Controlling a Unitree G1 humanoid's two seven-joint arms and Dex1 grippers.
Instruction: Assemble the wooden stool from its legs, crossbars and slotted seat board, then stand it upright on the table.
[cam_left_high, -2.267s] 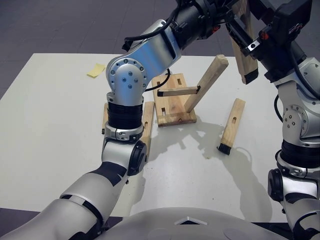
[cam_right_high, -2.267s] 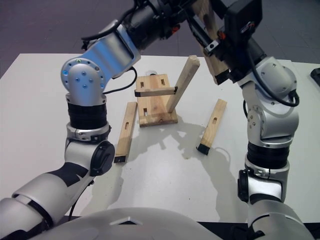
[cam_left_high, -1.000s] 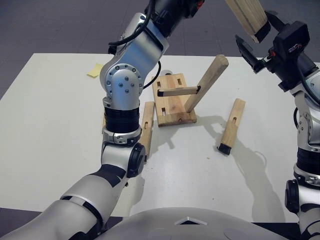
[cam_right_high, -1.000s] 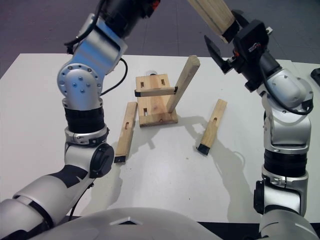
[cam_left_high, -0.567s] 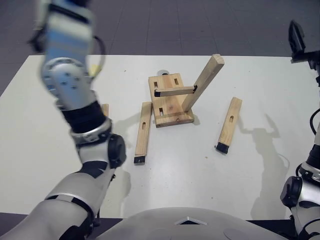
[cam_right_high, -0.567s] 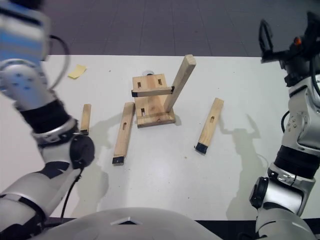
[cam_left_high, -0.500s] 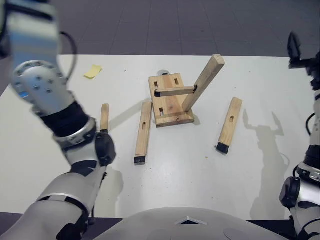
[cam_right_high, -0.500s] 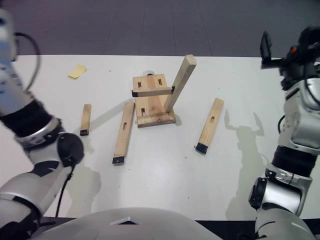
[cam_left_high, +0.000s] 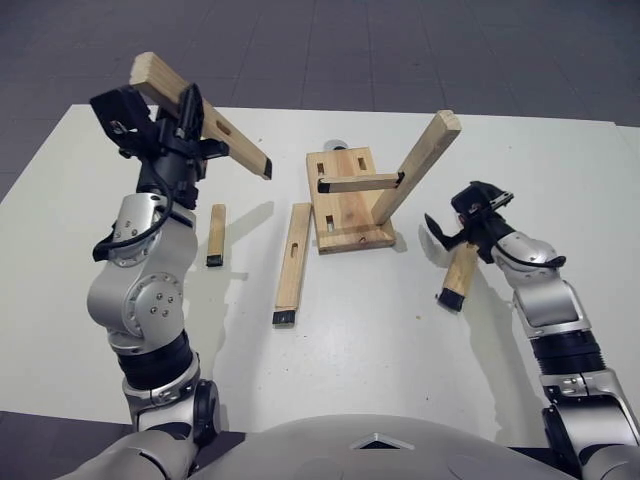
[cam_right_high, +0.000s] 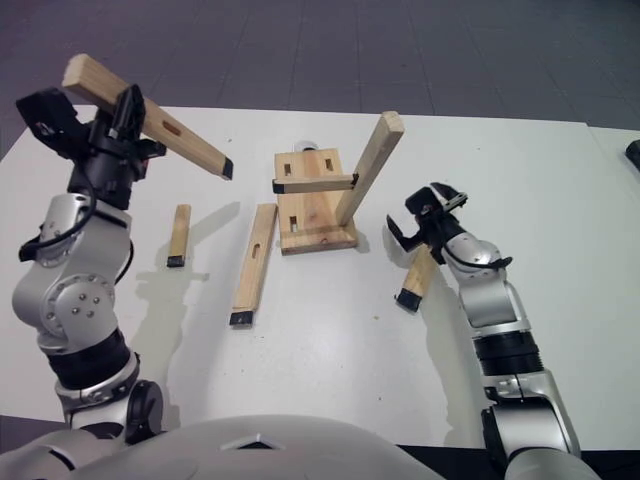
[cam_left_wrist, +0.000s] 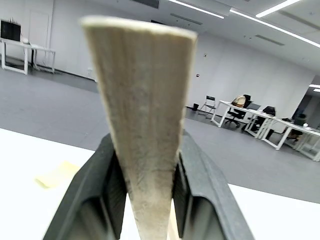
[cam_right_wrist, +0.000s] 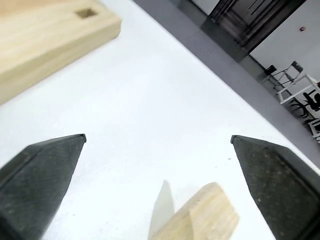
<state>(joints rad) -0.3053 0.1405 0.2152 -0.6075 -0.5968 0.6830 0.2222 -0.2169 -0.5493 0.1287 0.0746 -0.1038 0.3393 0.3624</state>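
Left gripper (cam_left_high: 168, 122) clenches a raised leg (cam_left_high: 228, 137) over the left of the table (cam_left_high: 350, 340). Right gripper (cam_left_high: 462, 213) hangs spread just above a flat leg (cam_left_high: 456, 278) lying right of the seat board (cam_left_high: 345, 215). That leg should be light, stiff and smooth: pinch it across the narrow sides near mid-length, clear of the slot

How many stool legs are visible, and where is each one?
4. A raised leg held in the left gripper; a tilted leg standing in the seat board; a flat leg left of the board; a fourth leg right of it, partly under the right gripper.
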